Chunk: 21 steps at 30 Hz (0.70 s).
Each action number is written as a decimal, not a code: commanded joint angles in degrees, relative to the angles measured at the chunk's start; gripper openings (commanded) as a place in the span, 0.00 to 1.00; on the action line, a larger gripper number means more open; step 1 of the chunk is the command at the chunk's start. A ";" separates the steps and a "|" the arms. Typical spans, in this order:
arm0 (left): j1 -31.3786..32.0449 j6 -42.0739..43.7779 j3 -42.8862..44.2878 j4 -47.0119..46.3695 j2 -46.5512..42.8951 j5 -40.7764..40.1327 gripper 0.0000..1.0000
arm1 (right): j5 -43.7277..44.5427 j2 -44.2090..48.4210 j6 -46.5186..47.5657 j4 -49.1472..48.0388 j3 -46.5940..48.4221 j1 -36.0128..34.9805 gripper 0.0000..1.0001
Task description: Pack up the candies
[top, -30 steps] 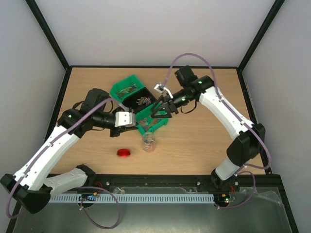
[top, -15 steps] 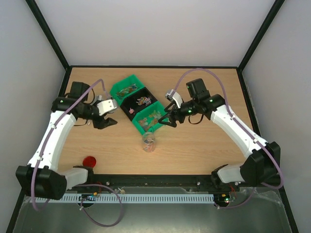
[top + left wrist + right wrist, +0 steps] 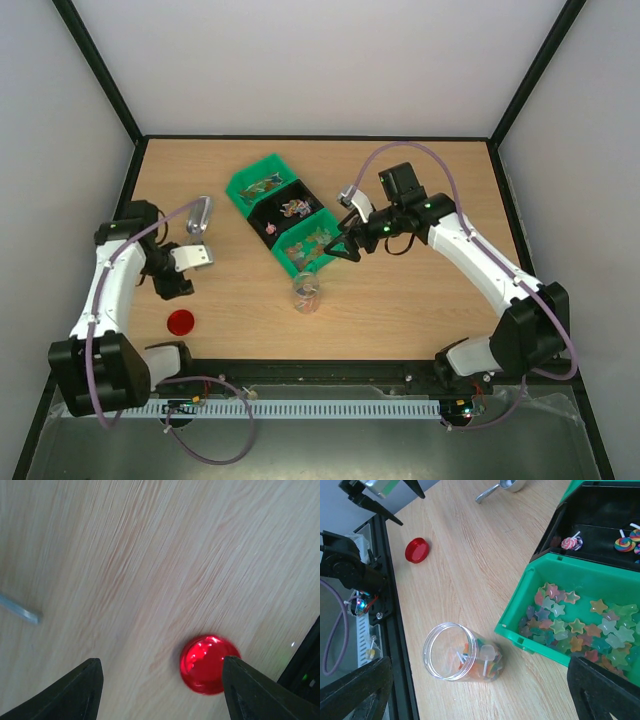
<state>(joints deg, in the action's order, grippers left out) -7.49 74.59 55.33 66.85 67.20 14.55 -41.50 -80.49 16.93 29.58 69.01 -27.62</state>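
Candies show in three places: star candies (image 3: pixel 575 625) fill the near green bin (image 3: pixel 312 243), lollipops (image 3: pixel 622 542) lie in the black bin (image 3: pixel 295 208), and more sit in the clear jar (image 3: pixel 462 652) (image 3: pixel 307 292) standing on the table. My right gripper (image 3: pixel 345 245) (image 3: pixel 480 695) hangs open over the jar and the green bin's edge, holding nothing. At the far left my left gripper (image 3: pixel 172 288) (image 3: pixel 162 690) is open above the wood. The red lid (image 3: pixel 207 664) (image 3: pixel 181 323) lies flat just inside its right finger (image 3: pixel 255 690).
A silver scoop (image 3: pixel 200 215) (image 3: pixel 502 487) lies on the table left of the bins; its handle (image 3: pixel 20 611) shows in the left wrist view. A second green bin (image 3: pixel 265 183) stands behind the black one. The black frame rail (image 3: pixel 385 595) runs along the near edge.
My left gripper has opened and swung from the bins to the far left, above the red lid. The scoop now lies on the table. The right gripper is still open.
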 commanded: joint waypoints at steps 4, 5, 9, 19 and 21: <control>-14.51 7.37 -1.77 -2.23 2.41 -6.85 0.68 | -0.50 0.93 0.69 -0.95 -2.61 -0.16 0.97; -16.06 7.87 -2.03 -2.31 2.86 -7.01 0.68 | -0.54 0.89 0.53 -1.22 -2.65 -0.18 0.97; -16.66 8.38 -5.32 -3.01 2.64 -6.62 0.70 | -1.51 -0.66 -0.14 -1.58 -2.01 -0.24 0.97; -16.60 11.94 -17.11 -11.19 -2.05 -7.62 0.87 | -1.44 -1.82 0.03 -2.80 -2.66 -0.18 0.97; -16.64 10.79 -17.03 -12.38 -2.08 -5.72 0.84 | -1.48 -1.58 -0.01 -3.36 -3.10 -0.19 0.97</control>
<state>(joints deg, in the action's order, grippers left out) -23.92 84.44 38.85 57.65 66.19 6.98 -41.95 -82.21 16.88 27.42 66.98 -27.62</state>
